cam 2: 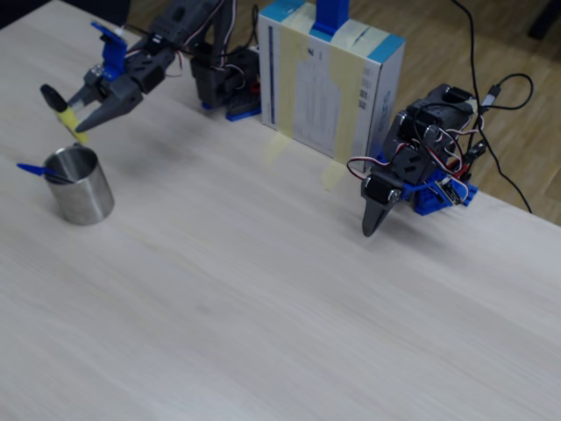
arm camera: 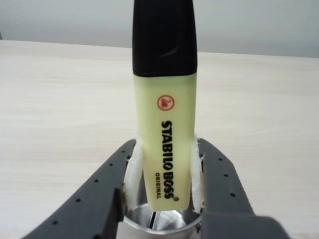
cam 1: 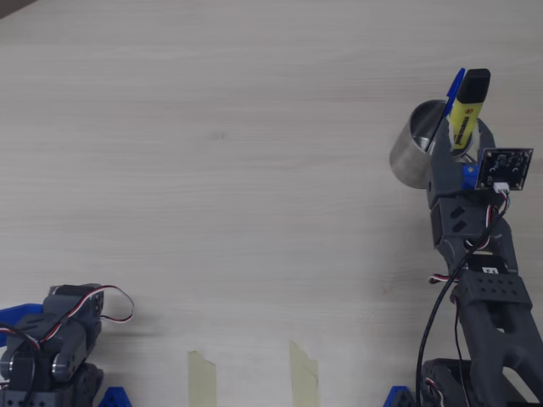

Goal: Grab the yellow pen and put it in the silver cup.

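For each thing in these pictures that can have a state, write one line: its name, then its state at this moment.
yellow highlighter: capped, held upright in the gripper, lower end just above the cup's mouth.
gripper: shut on the highlighter, over the cup.
silver cup: upright on the table, holding the blue pen.
blue pen: leaning in the cup, top sticking out.
second arm: folded, idle, gripper tip down on the table.

We count one yellow pen point(arm camera: 164, 134); one silver cup point(cam 2: 79, 184); one blue pen point(cam 2: 35, 171) (standing in the cup); two robot arms point(cam 2: 140, 66); two tape strips point(cam 1: 202, 377); one box point(cam 2: 329, 83).
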`<state>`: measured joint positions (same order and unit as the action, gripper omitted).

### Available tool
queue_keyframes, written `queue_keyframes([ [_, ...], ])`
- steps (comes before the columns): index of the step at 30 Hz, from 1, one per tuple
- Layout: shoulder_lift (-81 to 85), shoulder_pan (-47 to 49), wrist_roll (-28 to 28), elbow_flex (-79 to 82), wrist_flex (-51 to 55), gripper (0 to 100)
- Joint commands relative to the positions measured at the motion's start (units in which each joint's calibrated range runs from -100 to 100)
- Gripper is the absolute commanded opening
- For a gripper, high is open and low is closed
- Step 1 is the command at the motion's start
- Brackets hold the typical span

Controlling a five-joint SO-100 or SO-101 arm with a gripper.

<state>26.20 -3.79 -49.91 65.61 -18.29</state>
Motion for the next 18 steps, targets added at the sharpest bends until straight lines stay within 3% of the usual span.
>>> queue_keyframes([
  [1, -0.5, 0.09, 0.24, -3.75, -1.05, 7],
  [18, -7.73, -0.18, 0.29, -9.53, -1.05, 7],
])
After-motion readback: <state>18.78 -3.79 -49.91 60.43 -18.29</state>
